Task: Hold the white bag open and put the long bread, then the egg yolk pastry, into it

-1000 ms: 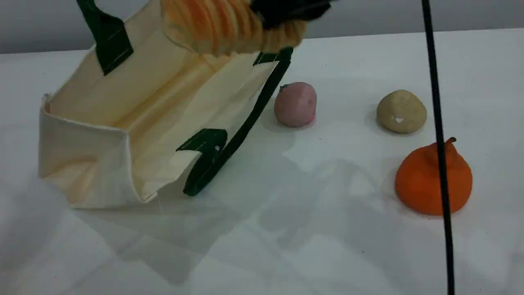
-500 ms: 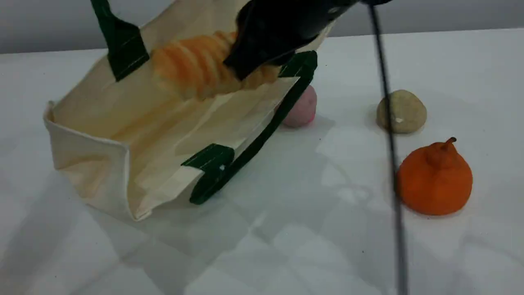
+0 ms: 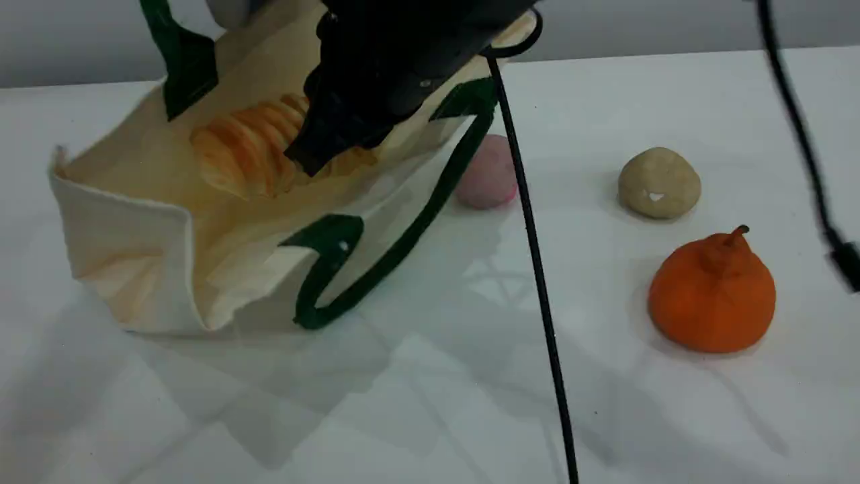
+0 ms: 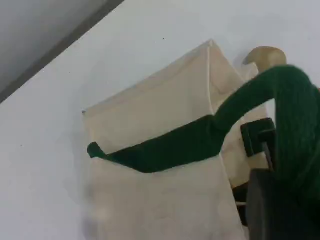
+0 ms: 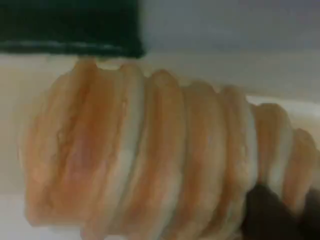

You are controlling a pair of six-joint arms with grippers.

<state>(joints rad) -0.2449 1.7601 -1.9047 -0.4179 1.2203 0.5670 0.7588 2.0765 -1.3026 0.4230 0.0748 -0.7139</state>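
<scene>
The white bag (image 3: 127,222) lies on its side with its mouth held open. Its upper green handle (image 3: 181,64) runs up past the top edge. In the left wrist view my left gripper (image 4: 282,192) is shut on that green handle (image 4: 170,147), above the bag's cloth (image 4: 160,200). My right gripper (image 3: 312,148) is shut on the long bread (image 3: 242,151), which hangs inside the bag's mouth, just above the lower wall. The right wrist view is filled by the ridged long bread (image 5: 150,155), with one dark fingertip (image 5: 270,215) on it. The egg yolk pastry (image 3: 658,183) rests on the table to the right, untouched.
A pink ball (image 3: 489,180) sits just right of the bag's lower handle (image 3: 403,235). An orange stemmed fruit (image 3: 712,299) lies at the front right. A black cable (image 3: 537,269) hangs down across the middle, and another cable (image 3: 806,148) at the right edge.
My right gripper has carried the long bread down and to the left, from above the bag's rim into its open mouth. The bag has shifted slightly.
</scene>
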